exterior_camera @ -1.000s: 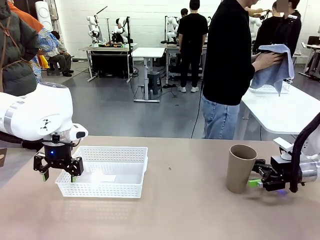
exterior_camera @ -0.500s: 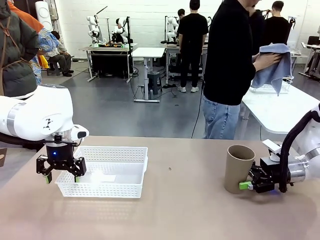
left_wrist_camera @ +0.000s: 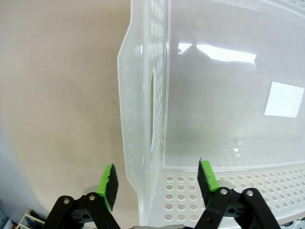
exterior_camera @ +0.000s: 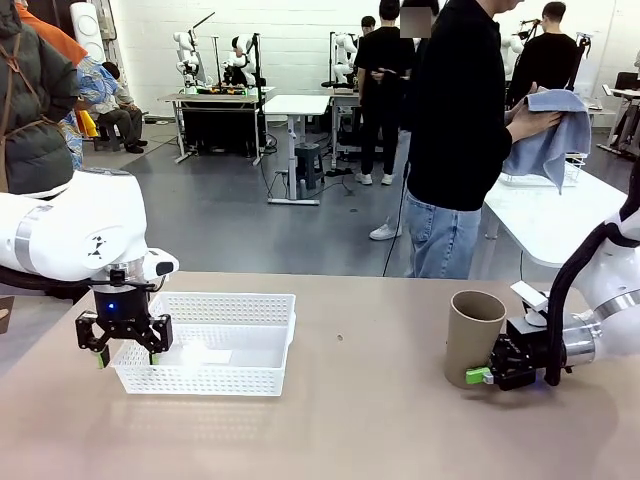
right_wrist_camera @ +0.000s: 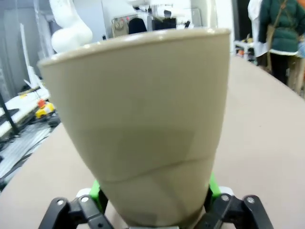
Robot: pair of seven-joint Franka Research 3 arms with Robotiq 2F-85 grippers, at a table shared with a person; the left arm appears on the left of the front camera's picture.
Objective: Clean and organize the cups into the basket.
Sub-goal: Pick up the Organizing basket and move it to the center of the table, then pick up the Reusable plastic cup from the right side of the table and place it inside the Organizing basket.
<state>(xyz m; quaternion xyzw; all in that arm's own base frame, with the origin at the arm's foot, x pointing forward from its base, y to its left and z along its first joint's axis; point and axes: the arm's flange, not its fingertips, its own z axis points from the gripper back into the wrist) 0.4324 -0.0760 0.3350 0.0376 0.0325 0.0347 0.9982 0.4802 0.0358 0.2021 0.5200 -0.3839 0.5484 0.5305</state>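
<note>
Plainly: a low hold on a tall cup

The cup [exterior_camera: 472, 338] stood upright on the bench [exterior_camera: 360, 420] at the robot's right, well apart from the basket [exterior_camera: 235, 298] at its left. The right hand [exterior_camera: 485, 372] had the cup's foot between its pads [right_wrist_camera: 213, 186], both lying against the wall. Whether it was clenched firm could not be told. Held so low on a wall that widens upward, the cup could, I judged, tip at the rim or squeeze up out of the pads once lifted.

The left hand [exterior_camera: 127, 352] hung released, astride the basket's end wall, one pad outside it and the other over the basket. Closing there could drag the light basket, and that arm might block the cup's way in.

Count: one cup, one basket, two hands, and one person [exterior_camera: 460, 120] beyond the bench holding one blue cloth [exterior_camera: 548, 135].
</note>
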